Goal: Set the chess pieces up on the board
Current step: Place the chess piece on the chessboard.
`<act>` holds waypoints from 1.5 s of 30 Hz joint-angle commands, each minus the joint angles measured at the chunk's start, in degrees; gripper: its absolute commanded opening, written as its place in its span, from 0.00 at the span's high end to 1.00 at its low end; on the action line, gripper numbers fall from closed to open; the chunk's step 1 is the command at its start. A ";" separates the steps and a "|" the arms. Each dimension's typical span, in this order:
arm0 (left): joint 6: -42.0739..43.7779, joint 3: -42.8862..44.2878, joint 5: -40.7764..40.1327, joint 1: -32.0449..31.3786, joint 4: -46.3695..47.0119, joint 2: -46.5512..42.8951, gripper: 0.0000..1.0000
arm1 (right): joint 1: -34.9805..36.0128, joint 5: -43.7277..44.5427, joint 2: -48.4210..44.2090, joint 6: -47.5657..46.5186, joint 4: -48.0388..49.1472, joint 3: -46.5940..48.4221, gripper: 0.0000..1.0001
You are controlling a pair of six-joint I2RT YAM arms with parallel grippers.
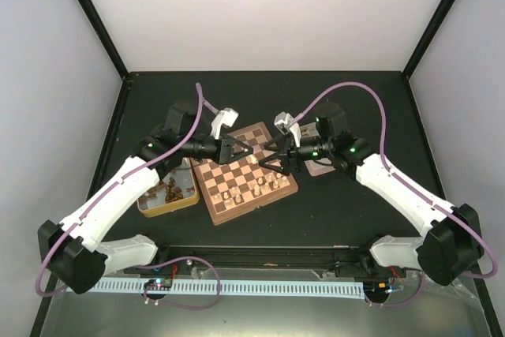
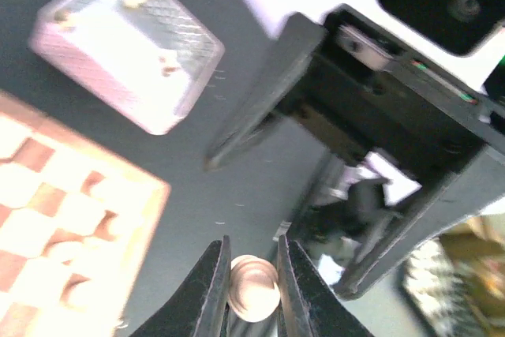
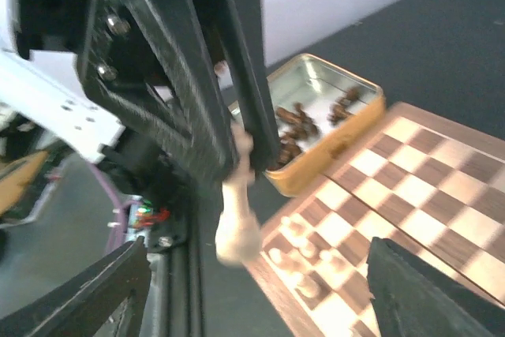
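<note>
Above the board's far side, the left gripper pinches a pale chess piece by its upper end, the right gripper spread wide nearby; light, hard, smooth wood, probably slippery, best gripped at the narrow stem.

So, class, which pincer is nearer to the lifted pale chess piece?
Left. The left pincer is shut on the pale chess piece; the right pincer faces it open, fingers apart from it on either side.
</note>
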 commanded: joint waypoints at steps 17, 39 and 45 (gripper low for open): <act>4.86 -9.67 -47.88 -11.51 -0.30 6.19 0.98 | 0.01 48.66 -6.33 20.90 9.64 -12.91 0.22; 5.17 -18.92 -41.26 -16.31 10.39 9.93 0.98 | 0.01 46.25 -2.22 24.23 9.45 -13.42 0.24; 6.30 -22.69 -39.88 -17.33 14.52 8.71 0.95 | 0.03 45.28 -1.63 24.26 9.27 -13.21 0.25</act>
